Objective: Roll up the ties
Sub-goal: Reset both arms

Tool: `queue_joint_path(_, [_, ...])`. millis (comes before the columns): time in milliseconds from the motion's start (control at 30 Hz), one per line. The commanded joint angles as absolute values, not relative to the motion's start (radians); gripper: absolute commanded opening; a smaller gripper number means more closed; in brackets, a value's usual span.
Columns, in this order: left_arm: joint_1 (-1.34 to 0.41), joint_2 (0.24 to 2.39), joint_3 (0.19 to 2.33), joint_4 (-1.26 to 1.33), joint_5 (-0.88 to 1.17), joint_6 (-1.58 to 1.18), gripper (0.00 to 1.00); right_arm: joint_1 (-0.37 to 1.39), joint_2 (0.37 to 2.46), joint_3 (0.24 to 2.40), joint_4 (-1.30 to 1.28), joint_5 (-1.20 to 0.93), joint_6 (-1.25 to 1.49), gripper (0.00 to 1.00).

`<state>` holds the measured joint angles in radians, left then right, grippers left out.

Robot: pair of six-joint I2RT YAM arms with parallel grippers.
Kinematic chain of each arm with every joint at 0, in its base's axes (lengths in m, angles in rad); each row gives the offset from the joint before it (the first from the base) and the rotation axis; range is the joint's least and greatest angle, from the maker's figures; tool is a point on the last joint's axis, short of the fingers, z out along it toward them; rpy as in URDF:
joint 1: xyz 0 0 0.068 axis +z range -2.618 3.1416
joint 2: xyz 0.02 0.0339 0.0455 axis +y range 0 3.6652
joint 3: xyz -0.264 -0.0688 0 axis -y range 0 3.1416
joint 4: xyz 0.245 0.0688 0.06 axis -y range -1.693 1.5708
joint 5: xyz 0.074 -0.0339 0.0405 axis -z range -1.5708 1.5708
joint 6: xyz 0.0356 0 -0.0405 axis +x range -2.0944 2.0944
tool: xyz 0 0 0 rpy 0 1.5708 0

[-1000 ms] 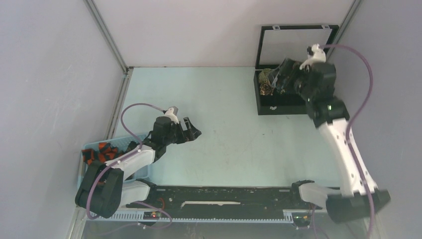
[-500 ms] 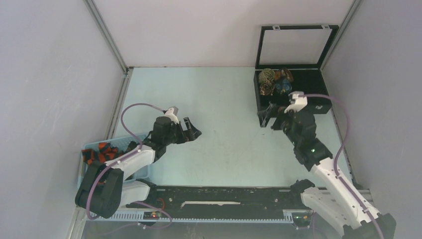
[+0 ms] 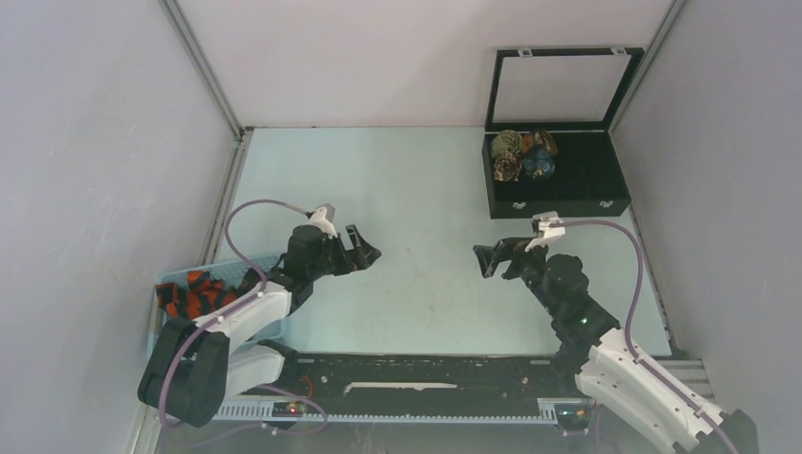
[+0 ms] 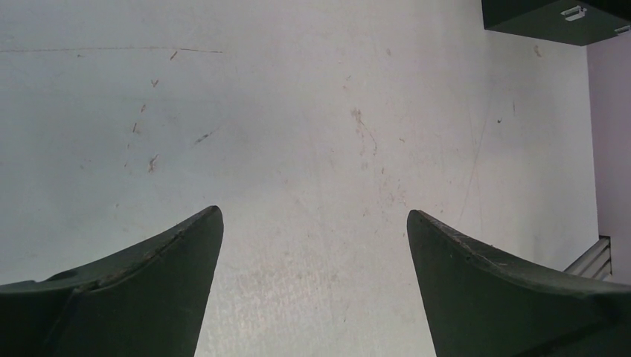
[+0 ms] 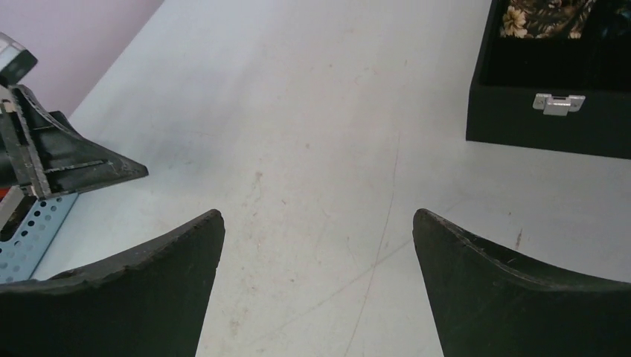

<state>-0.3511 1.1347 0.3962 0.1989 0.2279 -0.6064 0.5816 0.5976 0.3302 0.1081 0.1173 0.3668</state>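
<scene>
Inside black case: four ties (coiled)

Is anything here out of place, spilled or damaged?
Nothing stands out. The rolled ties sit inside the open case, other ties lie in the basket, the left gripper and right gripper are open and empty, and the table shows only faint scuffs.

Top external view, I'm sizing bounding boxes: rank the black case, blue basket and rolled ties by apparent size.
1. black case
2. blue basket, partly hidden by the left arm
3. rolled ties
</scene>
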Motion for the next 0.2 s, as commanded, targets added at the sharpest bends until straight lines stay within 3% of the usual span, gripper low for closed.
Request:
queue_joint_path(0, [-0.349, 1.105, 0.391, 0.213, 0.208, -0.621, 1.0, 0.595, 0.594, 0.339, 0.2, 0.139, 0.336, 1.0])
queue_joint_path(167, [-0.348, 1.1, 0.391, 0.212, 0.207, -0.623, 1.0, 0.596, 0.622, 0.352, 0.201, 0.14, 0.335, 1.0])
